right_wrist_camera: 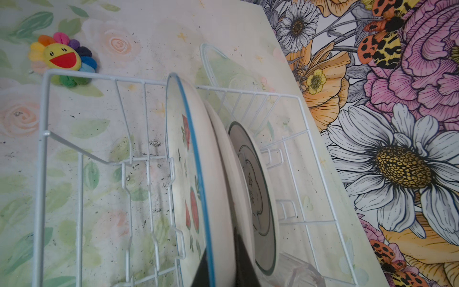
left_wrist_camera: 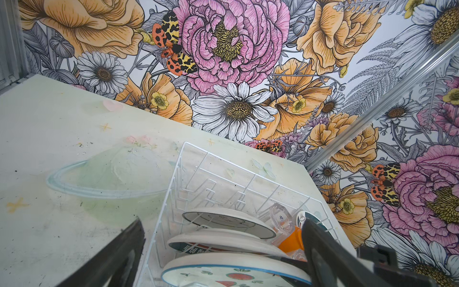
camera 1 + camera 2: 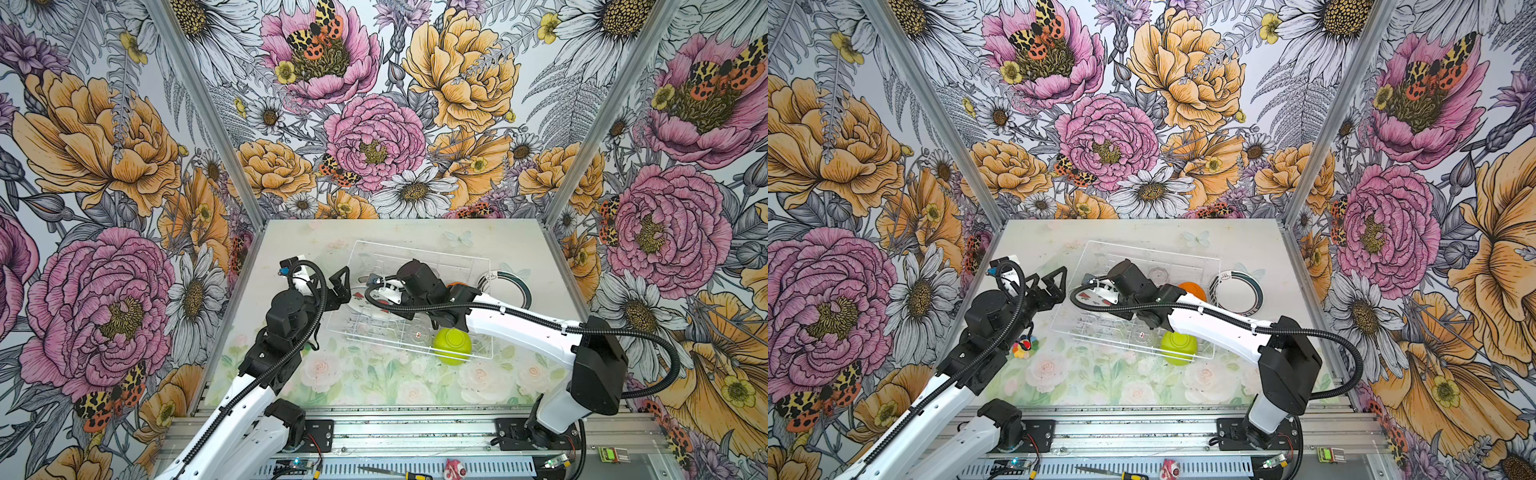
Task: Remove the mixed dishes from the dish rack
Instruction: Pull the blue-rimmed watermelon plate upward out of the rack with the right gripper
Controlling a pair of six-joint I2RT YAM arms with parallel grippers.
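The white wire dish rack (image 3: 419, 253) (image 3: 1142, 249) sits mid-table. Three plates stand on edge in its prongs. My right gripper (image 1: 223, 258) (image 3: 374, 291) reaches into the rack and is shut on the rim of the blue-rimmed fruit-print plate (image 1: 188, 159) (image 2: 223, 263), one finger on each face. My left gripper (image 3: 345, 289) (image 2: 222, 221) hangs open just outside the rack's left side, holding nothing. A lime-green bowl (image 3: 452, 345) lies upside down in the rack's near right corner. An orange bowl (image 3: 1194, 289) and a clear cup (image 2: 282, 218) sit behind the plates.
A dark-rimmed plate (image 3: 521, 286) lies flat on the table right of the rack. A rainbow flower toy (image 3: 1025, 347) (image 1: 62, 57) rests near the left arm. Another clear cup (image 3: 1142, 334) lies in the rack's near part. A screwdriver (image 3: 411, 473) lies on the front rail.
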